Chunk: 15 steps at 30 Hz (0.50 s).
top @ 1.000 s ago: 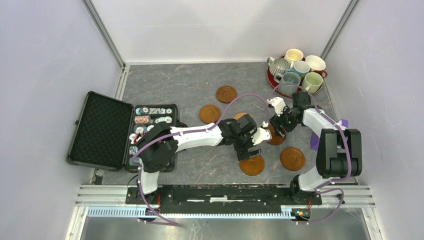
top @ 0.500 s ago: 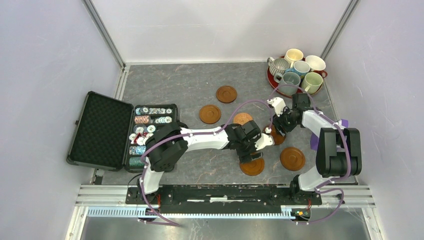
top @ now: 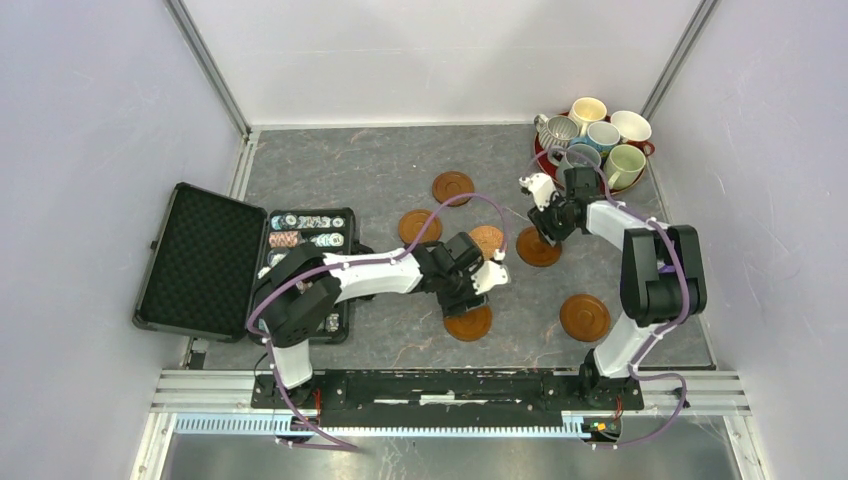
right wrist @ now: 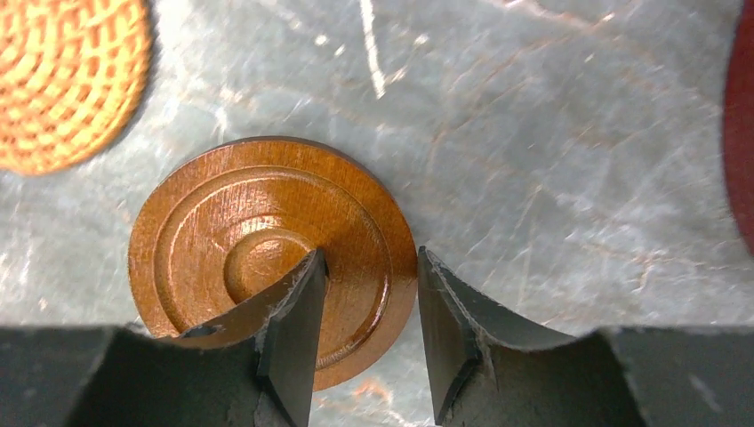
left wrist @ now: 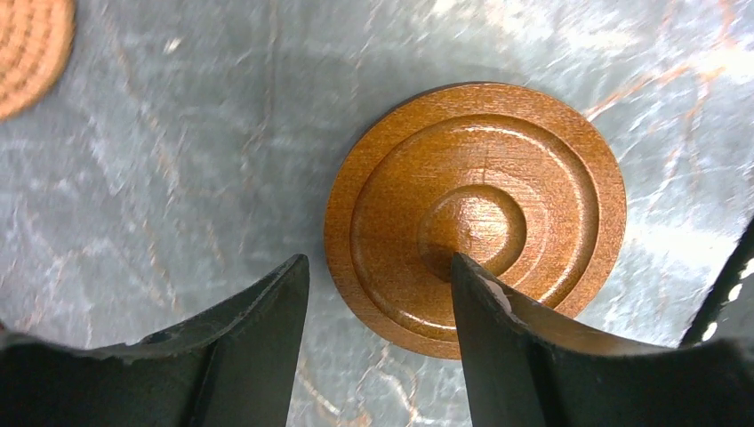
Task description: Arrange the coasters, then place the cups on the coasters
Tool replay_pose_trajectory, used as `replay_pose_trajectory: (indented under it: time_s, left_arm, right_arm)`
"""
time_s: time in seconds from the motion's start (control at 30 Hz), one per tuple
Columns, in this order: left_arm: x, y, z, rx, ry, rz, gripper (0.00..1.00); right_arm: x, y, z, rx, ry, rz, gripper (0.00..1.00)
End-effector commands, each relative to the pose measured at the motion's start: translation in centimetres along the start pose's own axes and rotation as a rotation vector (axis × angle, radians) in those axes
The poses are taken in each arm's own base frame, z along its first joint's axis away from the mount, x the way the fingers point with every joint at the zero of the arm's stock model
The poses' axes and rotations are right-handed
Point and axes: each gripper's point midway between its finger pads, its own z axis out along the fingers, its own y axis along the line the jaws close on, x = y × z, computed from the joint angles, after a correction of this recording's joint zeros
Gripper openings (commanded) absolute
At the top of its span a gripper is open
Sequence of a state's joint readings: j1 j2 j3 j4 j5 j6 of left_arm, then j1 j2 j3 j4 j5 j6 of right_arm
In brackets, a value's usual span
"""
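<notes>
Six coasters lie on the grey table. My left gripper [top: 465, 305] [left wrist: 378, 262] is shut on one glossy brown coaster [top: 468, 322] [left wrist: 476, 213]: one finger rests on its central dimple, the other stands just outside the rim. My right gripper [top: 541, 236] [right wrist: 369, 258] is shut the same way on the rim of another coaster [top: 538, 247] [right wrist: 267, 253]. The copper patterned coaster [top: 487, 238] [right wrist: 67, 80] lies between them. Three more coasters [top: 453, 187] [top: 419, 226] [top: 585, 317] lie free. Six cups, among them cream-yellow [top: 587, 111] and pale green [top: 625, 163], stand on the tray.
The dark red tray [top: 541, 156] sits in the far right corner, its edge [right wrist: 745, 133] close to my right gripper. An open black case [top: 195, 260] with poker chips [top: 300, 240] lies at the left. Walls close in on three sides.
Both grippers closed on their coasters. The left arm drew its coaster leftward; the right arm carried its coaster left and farther back, toward the patterned one.
</notes>
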<state>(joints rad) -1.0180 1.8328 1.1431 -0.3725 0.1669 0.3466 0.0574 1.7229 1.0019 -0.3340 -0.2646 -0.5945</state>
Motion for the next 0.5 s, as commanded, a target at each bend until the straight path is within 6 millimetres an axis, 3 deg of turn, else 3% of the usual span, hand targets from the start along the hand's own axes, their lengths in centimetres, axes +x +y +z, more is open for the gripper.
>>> replay_pose_trajectory:
  time_s: [0.0,0.2,0.47]
  left_arm:
    - [3.7,1.7,-1.2,-0.016,0.087,0.013,0.66]
    - [4.8,3.8,-2.2,-0.034,0.081,-0.046,0.66]
    - [5.8,5.4,-3.1,-0.058,0.079,-0.083,0.66]
  right_arm:
    - [-4.4,-3.7,0.7,0.119,-0.078,-0.002,0.47]
    - [-8.0,-7.4,1.9,0.205,-0.096,-0.03,0.46]
    - [-10.2,-9.0,3.6,0.223,-0.109,-0.041,0.47]
